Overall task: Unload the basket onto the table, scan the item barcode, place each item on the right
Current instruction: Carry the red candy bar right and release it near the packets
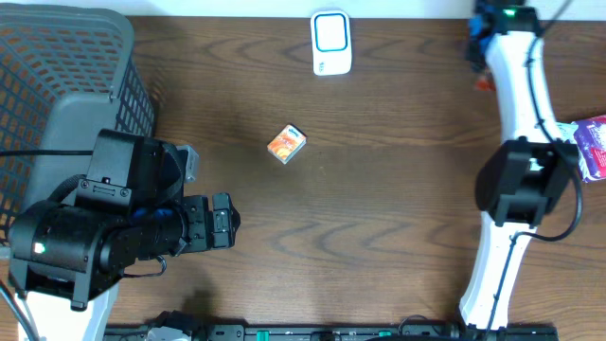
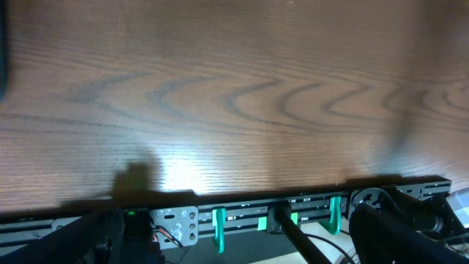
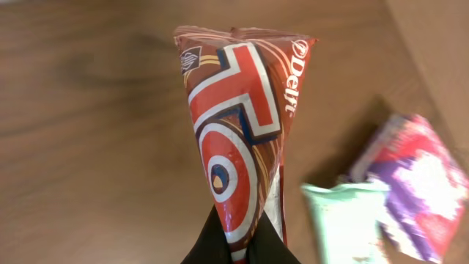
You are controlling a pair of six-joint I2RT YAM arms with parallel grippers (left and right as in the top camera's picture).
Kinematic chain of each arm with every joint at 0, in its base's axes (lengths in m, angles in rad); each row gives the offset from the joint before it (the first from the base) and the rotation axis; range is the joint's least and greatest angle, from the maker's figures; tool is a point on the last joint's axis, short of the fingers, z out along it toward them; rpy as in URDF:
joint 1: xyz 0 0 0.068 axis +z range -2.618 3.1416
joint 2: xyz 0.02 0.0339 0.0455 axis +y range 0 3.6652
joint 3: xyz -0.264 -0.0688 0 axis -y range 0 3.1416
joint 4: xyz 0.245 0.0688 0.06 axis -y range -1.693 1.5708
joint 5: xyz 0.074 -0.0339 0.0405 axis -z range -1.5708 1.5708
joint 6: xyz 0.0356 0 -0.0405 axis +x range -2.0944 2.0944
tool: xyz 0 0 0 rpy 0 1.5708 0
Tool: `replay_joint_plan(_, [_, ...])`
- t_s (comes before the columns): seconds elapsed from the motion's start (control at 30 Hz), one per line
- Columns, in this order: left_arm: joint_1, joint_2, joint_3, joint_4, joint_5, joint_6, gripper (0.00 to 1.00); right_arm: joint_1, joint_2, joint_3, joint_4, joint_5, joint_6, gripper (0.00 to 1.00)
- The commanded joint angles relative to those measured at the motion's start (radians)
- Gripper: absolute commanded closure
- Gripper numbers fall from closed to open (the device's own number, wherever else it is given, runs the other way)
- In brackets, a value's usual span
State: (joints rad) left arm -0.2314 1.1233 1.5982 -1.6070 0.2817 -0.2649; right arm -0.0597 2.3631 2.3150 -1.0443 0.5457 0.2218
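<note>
Progress: late | right pincer [image 3: 233,243] pinches the Delfi packet [image 3: 242,125] | left pincer [image 1: 222,221] spread, empty | remaining: let go of the packet at the table's right, by the other packets

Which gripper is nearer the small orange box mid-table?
Left. The left gripper hangs open, a short way off the orange box on its near-left; the right gripper, shut on a Delfi packet, is far off to the box's right.

Rt wrist view: snack wrapper [image 3: 234,132] — brand "Delfi" in white along upper rt edge; large "T" over "O" down front. Small crest logo [image 3: 191,59] top left, illegible. Purple packet [image 3: 418,183] print blurred — unreadable. Overhead: nothing legible.
</note>
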Motion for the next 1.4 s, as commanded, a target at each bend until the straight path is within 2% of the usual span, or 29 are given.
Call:
replay_joint_plan(0.0, [0.004,0.0,0.007,-0.019,-0.006,0.002,0.02,-0.082,-0.005,-0.053,-0.01,0.053,-0.053,0.99])
replay_joint_plan(0.33, [0.004,0.0,0.007,-0.019,-0.006,0.002,0.02,-0.252,-0.005,-0.203,0.053,0.027,-0.116,0.97])
replay_joint_plan(0.47, [0.004,0.0,0.007,-0.019,-0.007,0.002,0.02,-0.283,-0.008,-0.202,0.044,-0.061,-0.115,0.61])
replay_joint_plan(0.5, [0.004,0.0,0.007,-0.019,-0.007,0.002,0.02,-0.283,-0.009,-0.202,0.041,-0.066,-0.115,0.44])
replay_joint_plan(0.57, [0.004,0.0,0.007,-0.019,-0.006,0.002,0.02,-0.282,-0.015,-0.202,0.035,-0.066,-0.115,0.01])
replay_joint_plan(0.77, [0.004,0.0,0.007,-0.019,-0.006,0.002,0.02,-0.248,-0.089,-0.202,0.038,-0.097,-0.115,0.01])
replay_joint_plan(0.9, [0.004,0.0,0.006,-0.019,-0.007,0.002,0.02,-0.22,-0.164,-0.202,0.048,-0.259,-0.115,0.04])
replay_joint_plan(0.97, [0.004,0.0,0.007,-0.019,-0.006,0.002,0.02,-0.213,-0.188,-0.202,0.06,-0.372,-0.115,0.1])
replay_joint_plan(1.07, [0.004,0.0,0.007,-0.019,-0.007,0.002,0.02,-0.206,-0.195,-0.203,0.068,-0.473,-0.114,0.49])
replay_joint_plan(1.1, [0.004,0.0,0.007,-0.019,-0.006,0.002,0.02,-0.205,-0.188,-0.203,0.066,-0.473,-0.114,0.53])
replay_joint_plan(1.37, [0.004,0.0,0.007,-0.019,-0.006,0.002,0.02,-0.211,-0.105,-0.268,0.05,-0.459,-0.116,0.57])
